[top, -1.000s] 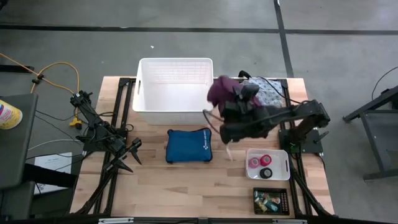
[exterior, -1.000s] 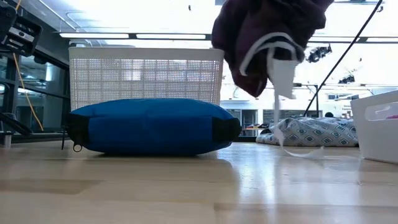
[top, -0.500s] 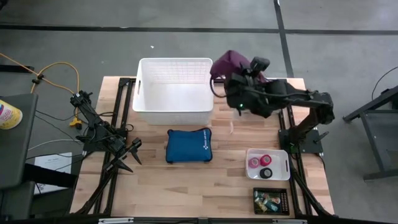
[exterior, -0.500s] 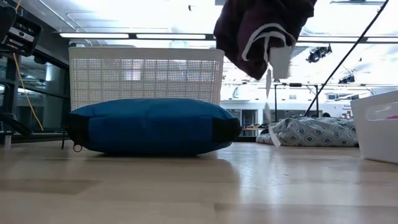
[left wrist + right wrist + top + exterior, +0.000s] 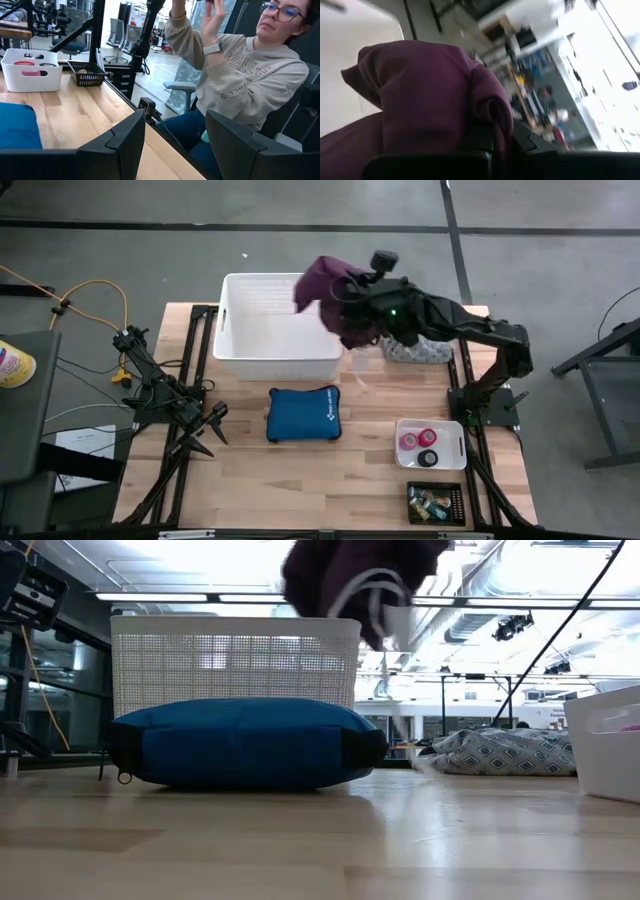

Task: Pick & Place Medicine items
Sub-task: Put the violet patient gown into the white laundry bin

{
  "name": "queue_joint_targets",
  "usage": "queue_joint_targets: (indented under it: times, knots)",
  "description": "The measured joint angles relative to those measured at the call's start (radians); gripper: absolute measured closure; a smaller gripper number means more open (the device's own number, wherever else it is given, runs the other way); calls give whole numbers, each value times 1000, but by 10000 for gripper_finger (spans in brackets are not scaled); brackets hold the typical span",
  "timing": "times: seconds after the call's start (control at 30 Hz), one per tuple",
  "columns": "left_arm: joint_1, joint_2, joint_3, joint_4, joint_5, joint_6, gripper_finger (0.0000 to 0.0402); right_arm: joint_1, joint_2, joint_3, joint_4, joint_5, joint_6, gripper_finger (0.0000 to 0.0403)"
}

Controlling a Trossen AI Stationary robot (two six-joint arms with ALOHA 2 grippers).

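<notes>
Purple cloth bundle (image 5: 335,298) hangs from the right gripper (image 5: 372,308), whose fingers are clamped shut on it above the right rim of the white basket (image 5: 278,326). The cloth covers the fingertips in the high view, and in the right wrist view it fills much of the lower left (only dark finger bases show beneath it). In the low view the bundle (image 5: 360,575) is blurred and cut off at the top edge, over the basket's (image 5: 235,665) right end.

The blue zip pouch (image 5: 304,413) lies just in front of the basket. A floral cloth bundle (image 5: 420,348) sits right of the basket, partly hidden under the right arm.

The medicine items stay well away from the basket, toward the table's front right: a pink roll (image 5: 410,441), a red roll (image 5: 430,437) and a black roll (image 5: 428,458) in a small white tray (image 5: 431,444), with small things too tiny to tell apart in a black tray (image 5: 436,504) in front of it.

The left gripper (image 5: 213,428) waits left of the pouch, its fingers (image 5: 125,145) parted and empty.
</notes>
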Motion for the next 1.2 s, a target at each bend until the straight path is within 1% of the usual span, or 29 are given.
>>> queue_joint_targets:
  times: [0.1, 0.27, 0.53, 0.7, 0.77, 0.9, 1.07, 1.13, 1.2]
  knots:
    - [0, 0, 0, 0, 0, 0, 199, -36, 23, 0, 120, -105, -89, 399]
    - [0, 0, 0, 0, 0, 0, 199, -89, 100, -1, 304, -283, -203, 399]
    - [0, 0, 0, 0, 0, 0, 199, -141, 250, -1, 586, -445, -381, 399]
    - [0, 0, 0, 0, 0, 0, 199, -175, 333, -1, 712, -549, -407, 399]
    - [0, 0, 0, 0, 0, 0, 199, -189, 362, -1, 737, -574, -405, 399]
    - [0, 0, 0, 0, 0, 0, 199, -210, 416, -1, 763, -576, -404, 399]
    - [0, 0, 0, 0, 0, 0, 199, -231, 454, -1, 780, -580, -397, 399]
    - [0, 0, 0, 0, 0, 0, 199, -237, 456, -1, 755, -585, -352, 399]
    - [0, 0, 0, 0, 0, 0, 199, -241, 456, -1, 688, -615, -287, 399]
